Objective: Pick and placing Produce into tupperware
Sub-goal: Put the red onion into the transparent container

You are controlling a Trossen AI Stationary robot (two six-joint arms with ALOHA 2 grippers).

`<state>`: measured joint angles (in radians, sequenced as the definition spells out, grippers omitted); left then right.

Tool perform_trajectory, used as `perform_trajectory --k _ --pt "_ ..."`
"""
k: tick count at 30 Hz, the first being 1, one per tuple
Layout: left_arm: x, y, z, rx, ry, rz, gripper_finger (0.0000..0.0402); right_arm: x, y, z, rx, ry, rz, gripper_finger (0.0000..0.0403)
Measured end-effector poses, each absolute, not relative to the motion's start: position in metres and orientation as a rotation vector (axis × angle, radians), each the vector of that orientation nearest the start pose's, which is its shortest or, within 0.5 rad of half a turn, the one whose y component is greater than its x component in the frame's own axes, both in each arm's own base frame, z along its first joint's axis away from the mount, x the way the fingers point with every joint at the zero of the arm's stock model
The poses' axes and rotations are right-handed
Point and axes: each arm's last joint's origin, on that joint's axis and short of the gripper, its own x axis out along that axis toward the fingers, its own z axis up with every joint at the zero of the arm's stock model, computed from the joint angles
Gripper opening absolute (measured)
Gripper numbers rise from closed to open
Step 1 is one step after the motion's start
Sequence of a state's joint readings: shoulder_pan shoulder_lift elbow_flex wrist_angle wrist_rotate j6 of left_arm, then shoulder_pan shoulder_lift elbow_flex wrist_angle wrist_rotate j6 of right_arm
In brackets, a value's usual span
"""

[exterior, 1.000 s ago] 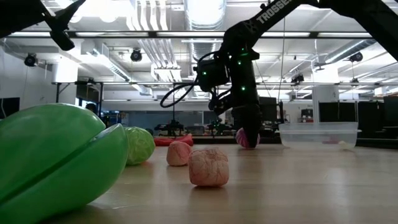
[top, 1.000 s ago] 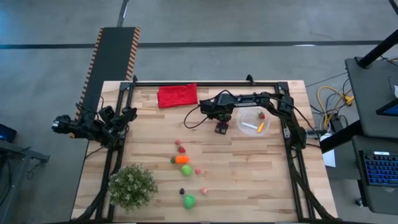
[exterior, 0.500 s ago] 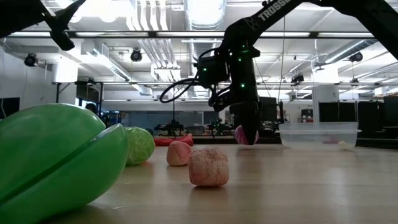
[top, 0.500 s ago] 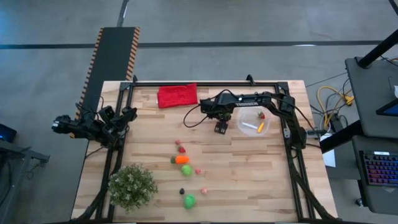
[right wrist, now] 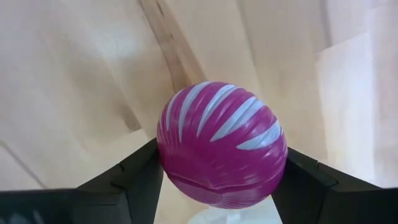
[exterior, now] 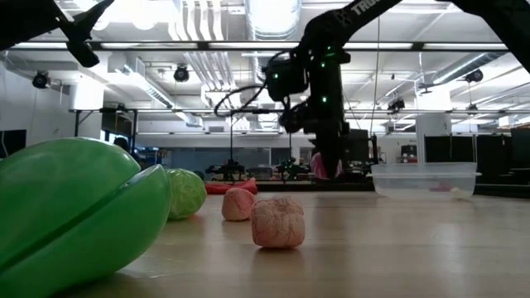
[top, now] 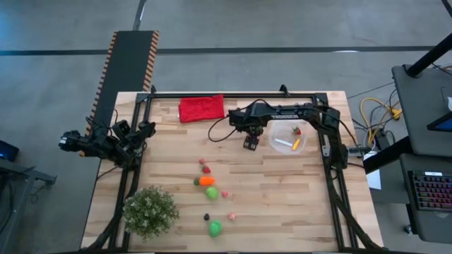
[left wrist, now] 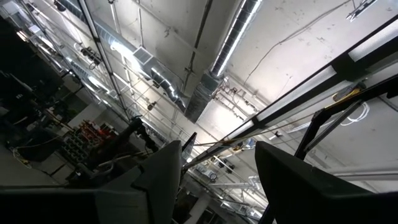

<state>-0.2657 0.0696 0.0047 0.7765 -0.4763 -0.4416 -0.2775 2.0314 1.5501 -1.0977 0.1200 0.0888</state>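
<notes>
The right gripper point(right wrist: 221, 186) is clamped on a magenta ball point(right wrist: 222, 144) with pale stripes, a dark finger point(right wrist: 134, 180) pressed to each side of it. In the low view the ball point(exterior: 321, 165) is held clear of the table point(top: 282, 190), just beside the tub point(top: 286, 137). A yellow piece point(top: 297, 144), a white piece point(top: 282, 144) and a red piece point(top: 297, 130) are seen inside the tub. More produce point(top: 207, 180) is scattered well apart from the fingers, toward the plant point(top: 150, 210); a red cloth point(top: 201, 109) lies on the tub's far side of the gripper. The left gripper point(left wrist: 214, 165) is parked high above the table edge, its fingers point(left wrist: 163, 168) spread with a ceiling seen between them
</notes>
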Motion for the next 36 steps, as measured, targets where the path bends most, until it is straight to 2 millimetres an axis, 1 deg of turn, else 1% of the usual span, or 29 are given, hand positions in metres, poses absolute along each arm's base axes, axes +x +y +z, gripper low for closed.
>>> perform_trajectory --k 7,12,19,24,29,32,34,36 --pt "0.077 -0.007 0.227 -0.681 -0.704 0.052 0.0192 0.357 -0.105 0.214 0.234 1.483 -0.431 0.0238" --pt "0.077 -0.007 0.227 -0.681 -0.704 0.052 0.0192 0.343 -0.102 0.234 0.266 1.493 -0.477 0.0236" --pt "0.077 -0.007 0.226 -0.677 -0.694 0.052 0.0192 0.322 -0.097 0.246 0.289 1.607 -0.572 0.0240" --pt "0.078 -0.008 0.225 -0.674 -0.685 0.055 0.0192 0.311 -0.094 0.255 0.342 1.619 -0.634 0.0236" --pt "0.078 -0.008 0.226 -0.674 -0.686 0.055 0.0192 0.289 -0.090 0.254 0.392 1.705 -0.712 0.0244" --pt "0.078 -0.007 0.226 -0.673 -0.686 0.055 0.0192 0.272 -0.086 0.252 0.440 1.697 -0.739 0.0242" --pt "0.078 -0.007 0.226 -0.673 -0.686 0.056 0.0192 0.260 -0.083 0.244 0.503 1.688 -0.744 0.0238" --pt "0.078 -0.007 0.226 -0.673 -0.686 0.056 0.0192 0.250 -0.081 0.236 0.556 1.632 -0.742 0.0237"
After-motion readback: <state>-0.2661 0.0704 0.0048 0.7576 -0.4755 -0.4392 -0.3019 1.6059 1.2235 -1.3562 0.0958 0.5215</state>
